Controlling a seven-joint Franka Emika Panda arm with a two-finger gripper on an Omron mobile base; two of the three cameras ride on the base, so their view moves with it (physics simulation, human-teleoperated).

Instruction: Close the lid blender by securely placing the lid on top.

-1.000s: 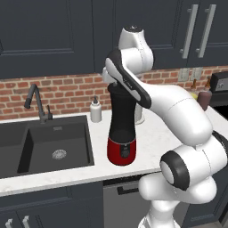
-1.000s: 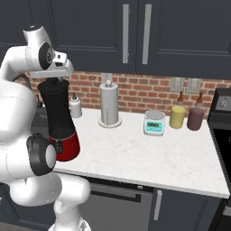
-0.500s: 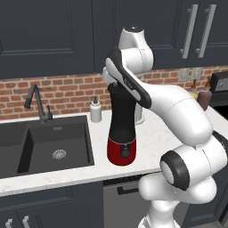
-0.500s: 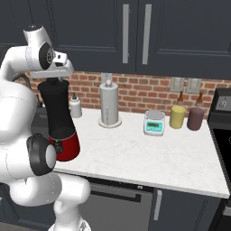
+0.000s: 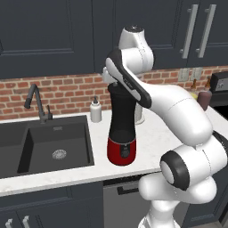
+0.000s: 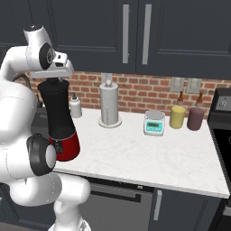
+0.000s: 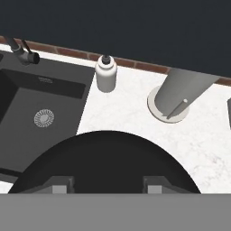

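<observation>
Blender point(image 5: 122, 129) sits on the white counter point(image 6: 149, 153) just right of the sink point(image 5: 49, 144), red base down, black jar upright. Gripper point(image 7: 107, 182) is directly above the jar mouth, and I read its 2 fingers as clamped on the lid point(image 7: 106, 162), the black disc. Soap dispenser point(image 7: 106, 74) and paper towel holder point(image 6: 109, 104) stand behind.
</observation>
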